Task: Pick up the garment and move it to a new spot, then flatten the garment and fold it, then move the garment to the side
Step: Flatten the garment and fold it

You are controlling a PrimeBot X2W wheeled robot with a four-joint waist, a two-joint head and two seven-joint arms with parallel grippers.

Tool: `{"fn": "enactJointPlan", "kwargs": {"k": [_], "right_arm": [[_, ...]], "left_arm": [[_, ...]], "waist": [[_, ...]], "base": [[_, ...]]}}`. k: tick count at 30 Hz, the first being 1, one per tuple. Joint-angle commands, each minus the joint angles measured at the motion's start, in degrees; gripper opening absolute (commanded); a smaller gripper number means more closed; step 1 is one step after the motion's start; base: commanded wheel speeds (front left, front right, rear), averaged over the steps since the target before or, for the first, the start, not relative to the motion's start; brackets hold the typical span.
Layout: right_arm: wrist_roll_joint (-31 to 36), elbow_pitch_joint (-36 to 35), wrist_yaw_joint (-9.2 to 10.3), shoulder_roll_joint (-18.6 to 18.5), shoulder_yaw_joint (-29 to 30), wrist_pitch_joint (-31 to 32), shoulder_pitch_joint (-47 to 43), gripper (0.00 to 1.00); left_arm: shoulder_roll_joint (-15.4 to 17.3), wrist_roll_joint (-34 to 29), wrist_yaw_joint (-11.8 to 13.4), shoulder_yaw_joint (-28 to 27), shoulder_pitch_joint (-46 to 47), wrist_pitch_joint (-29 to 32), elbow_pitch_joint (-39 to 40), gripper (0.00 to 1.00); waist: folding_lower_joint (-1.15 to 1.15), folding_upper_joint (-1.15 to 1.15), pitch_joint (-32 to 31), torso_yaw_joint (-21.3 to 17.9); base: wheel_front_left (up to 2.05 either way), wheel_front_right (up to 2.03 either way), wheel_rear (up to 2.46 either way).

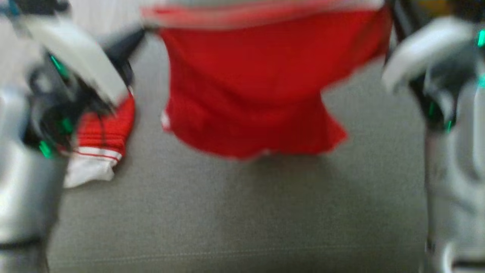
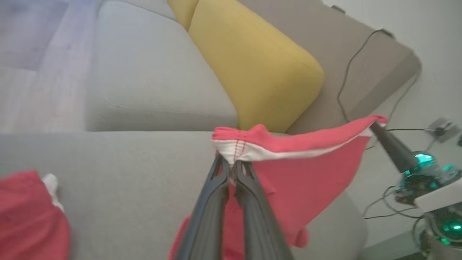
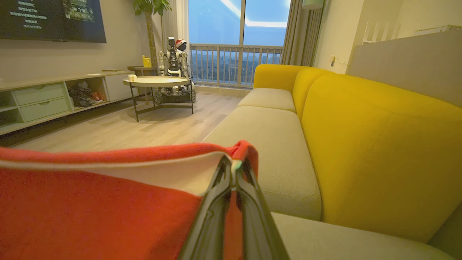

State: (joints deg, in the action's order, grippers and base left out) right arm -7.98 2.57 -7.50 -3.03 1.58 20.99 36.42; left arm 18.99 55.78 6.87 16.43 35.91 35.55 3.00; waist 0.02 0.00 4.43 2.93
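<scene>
The garment (image 1: pixel 261 87) is red with a white-trimmed edge. It hangs stretched out above the grey sofa seat (image 1: pixel 242 212), blurred in the head view. My left gripper (image 2: pixel 232 165) is shut on one corner of its trimmed edge (image 2: pixel 274 151). My right gripper (image 3: pixel 234 167) is shut on the other corner, and the red cloth (image 3: pixel 90 213) spreads to the left in the right wrist view. In the left wrist view the right gripper (image 2: pixel 377 126) pinches the far corner. The cloth's lower part hangs free.
A second red and white striped garment (image 1: pixel 100 144) lies on the seat at the left, beside my left arm (image 1: pixel 26 182). Yellow back cushions (image 3: pixel 375 144) line the sofa. A cable (image 2: pixel 346 83) runs over the sofa back. A round table (image 3: pixel 157 83) and another robot (image 3: pixel 175 57) stand across the wooden floor.
</scene>
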Motion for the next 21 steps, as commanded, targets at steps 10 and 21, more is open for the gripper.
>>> {"fn": "enactJointPlan", "kwargs": {"k": [10, 21], "right_arm": [[8.9, 22.85, 0.01, 0.15, 6.39, -13.75, 41.18, 0.0], [5.46, 46.59, 0.01, 0.15, 4.83, -24.27, 41.85, 0.0]], "left_arm": [[2.75, -16.68, -6.68, 0.13, 39.57, -15.78, -23.35, 0.0], [-5.47, -23.79, -11.73, 7.85, 41.14, -34.77, -43.31, 0.0]], "waist": [[-0.02, 0.0, 24.1, -3.27], [-0.02, 0.0, 27.86, -2.75]], "base": [[0.0, 0.0, 0.0], [0.0, 0.0, 0.0]]}}
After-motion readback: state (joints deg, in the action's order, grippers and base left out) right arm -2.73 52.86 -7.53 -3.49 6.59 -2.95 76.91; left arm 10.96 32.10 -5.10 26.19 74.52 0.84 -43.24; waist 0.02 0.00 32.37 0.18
